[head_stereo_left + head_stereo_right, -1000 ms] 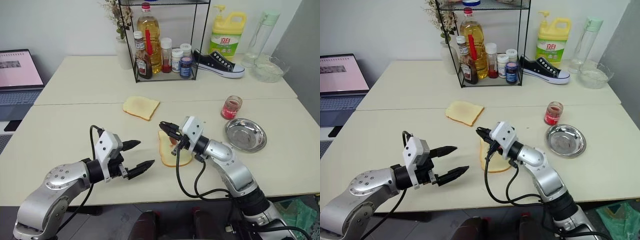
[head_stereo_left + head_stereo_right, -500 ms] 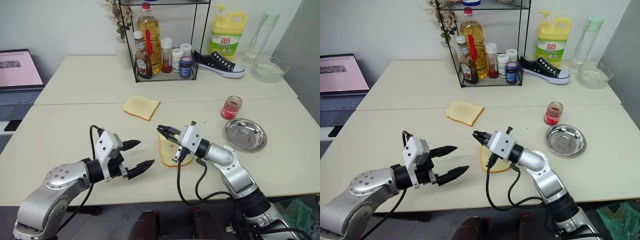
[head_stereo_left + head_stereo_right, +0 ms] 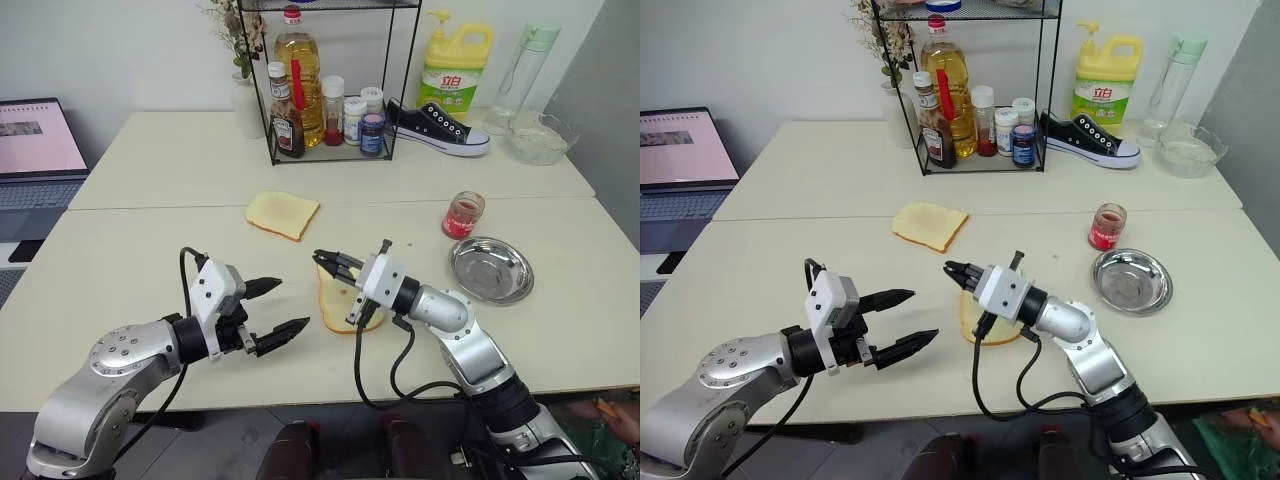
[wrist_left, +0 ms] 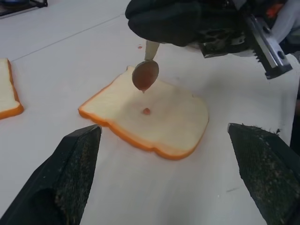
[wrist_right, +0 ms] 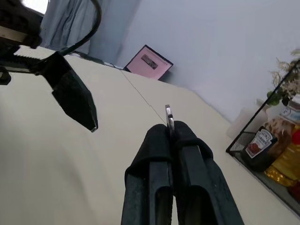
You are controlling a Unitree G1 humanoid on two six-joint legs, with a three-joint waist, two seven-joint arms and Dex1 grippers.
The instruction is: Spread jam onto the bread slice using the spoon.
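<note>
Right gripper (image 3: 322,259) closed tight on the spoon (image 4: 146,72), black fingers pressed together with the thin metal handle pinched between them; handle end pokes out past the fingertips in the right wrist view. Held above the far end of the bread slice (image 4: 149,116), not touching it. Spoon bowl hangs just over the slice near its rounded top, coated reddish, a drip forming at its lowest edge. Small blob of jam (image 4: 146,111) on the bread surface, directly beneath the bowl; rest of the slice bare. Tiny red speck on the table (image 3: 130,260) just beyond the slice.

Left gripper (image 3: 278,311) fully spread, nothing between the fingers. Hovers just beside the near-left edge of the slice, fingertips aimed toward it, apart from bread and spoon.

Bread slice flat on the table between the two grippers. Second, smaller golden slice (image 3: 282,214) farther back, well apart. Jam jar (image 3: 463,215) and round steel dish (image 3: 490,269) to the right of the right arm, jar just behind the dish. Wire rack (image 3: 330,90) with bottles at the back.
</note>
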